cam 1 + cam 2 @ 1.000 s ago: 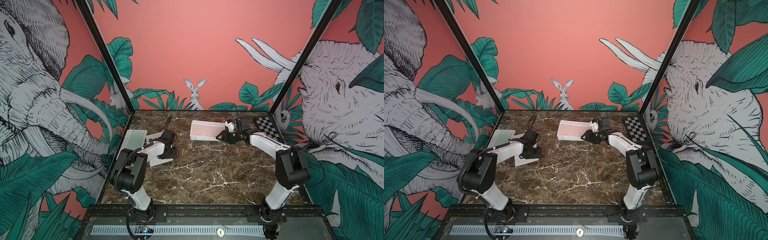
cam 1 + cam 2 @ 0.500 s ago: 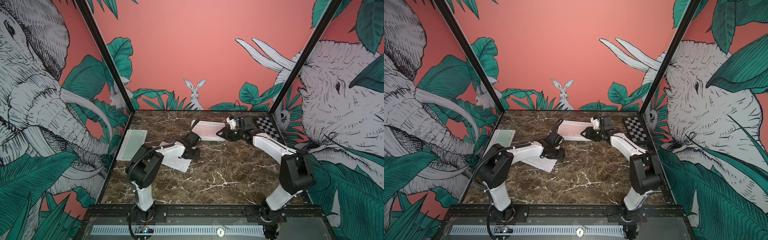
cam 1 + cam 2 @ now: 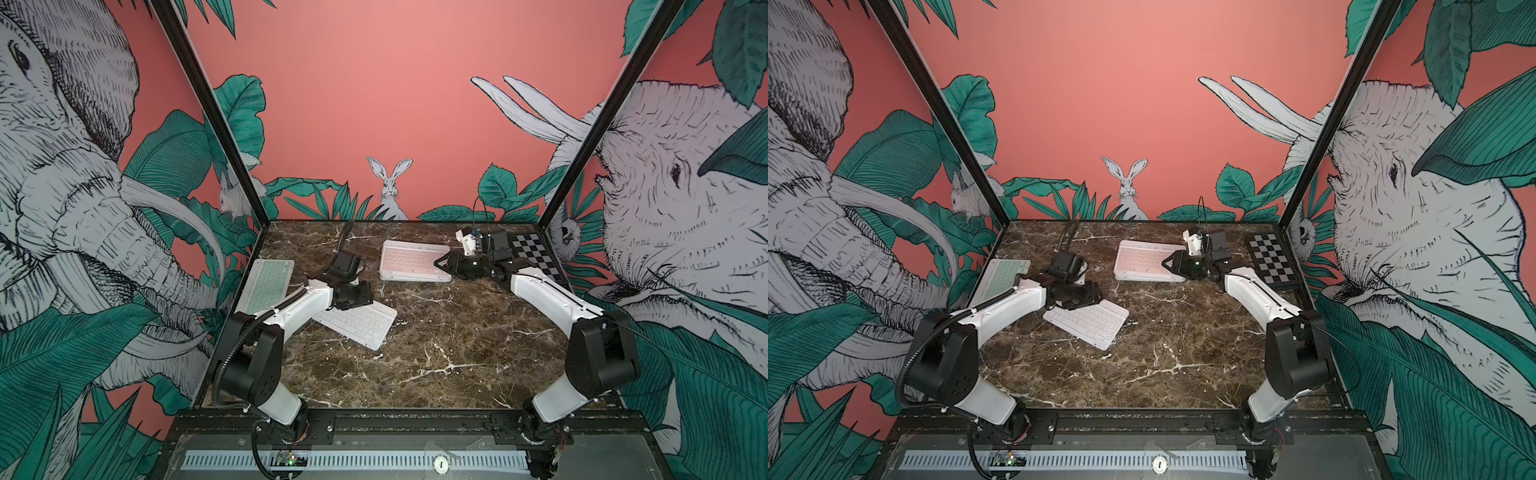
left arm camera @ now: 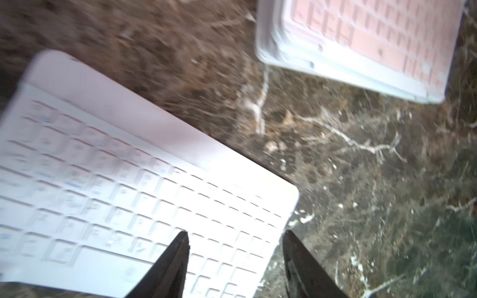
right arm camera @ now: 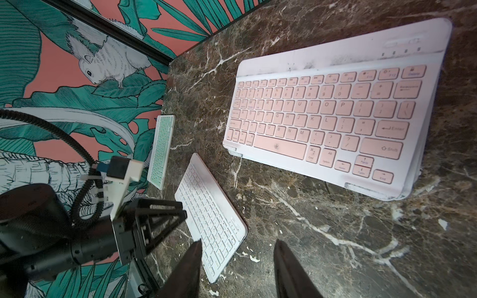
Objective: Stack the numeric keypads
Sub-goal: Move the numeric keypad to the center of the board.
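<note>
My left pincer (image 4: 236,236) stands partly open over a corner of the white keyboard (image 3: 357,326), gripping nothing. In a top view that keyboard lies askew, left of centre. My right pincer (image 5: 237,242) hangs open and empty beside the pink-topped stack (image 3: 413,264), upper middle. A green keyboard (image 3: 268,284) lies at the left edge of the surface (image 3: 457,353).

Letters Q to P, "Enter", "Shift" and "Alt" on keys of the pink keypad (image 5: 327,116)

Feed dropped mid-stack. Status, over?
Left gripper open over white keypad; right gripper open, empty, beside pink-topped stack. Green keypad far left, unstacked. Nothing between white keypad and stack.
</note>
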You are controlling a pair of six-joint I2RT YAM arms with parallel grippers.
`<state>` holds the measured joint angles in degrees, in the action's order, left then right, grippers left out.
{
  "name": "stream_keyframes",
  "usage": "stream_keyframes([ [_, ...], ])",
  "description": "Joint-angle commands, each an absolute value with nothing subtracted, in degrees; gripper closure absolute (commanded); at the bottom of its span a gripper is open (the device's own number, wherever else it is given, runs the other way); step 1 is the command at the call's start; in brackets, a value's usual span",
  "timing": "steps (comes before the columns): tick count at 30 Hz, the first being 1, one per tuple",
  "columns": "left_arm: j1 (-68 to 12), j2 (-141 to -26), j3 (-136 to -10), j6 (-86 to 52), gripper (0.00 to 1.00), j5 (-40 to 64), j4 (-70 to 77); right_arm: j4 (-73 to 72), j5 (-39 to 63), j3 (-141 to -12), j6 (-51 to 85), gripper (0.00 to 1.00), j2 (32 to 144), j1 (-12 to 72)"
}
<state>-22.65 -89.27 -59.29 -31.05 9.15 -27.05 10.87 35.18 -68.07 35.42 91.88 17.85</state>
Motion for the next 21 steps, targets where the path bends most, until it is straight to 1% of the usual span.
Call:
stream_keyframes([
  [1,-20.7,-91.1,-57.9,-26.0,0.40,7.4,-30.2,8.7,35.7,-67.6,35.9,0.55,93.0,18.2],
  [7,-20.3,-98.4,-59.7,-24.2,0.42,9.2,-27.7,9.8,35.3,-67.2,34.7,0.55,92.8,18.2],
  [14,-20.6,-100.1,-56.1,-26.4,0.42,10.9,-23.5,11.5,34.1,-65.8,33.2,0.55,92.2,18.2],
  [17,-22.4,-99.4,-54.5,-27.3,0.42,11.5,-23.1,11.4,34.2,-65.3,33.3,0.55,92.2,18.2],
  [21,-27.6,-98.9,-53.4,-29.2,0.42,10.6,-24.5,10.2,34.7,-64.9,34.2,0.55,92.2,18.2],
])
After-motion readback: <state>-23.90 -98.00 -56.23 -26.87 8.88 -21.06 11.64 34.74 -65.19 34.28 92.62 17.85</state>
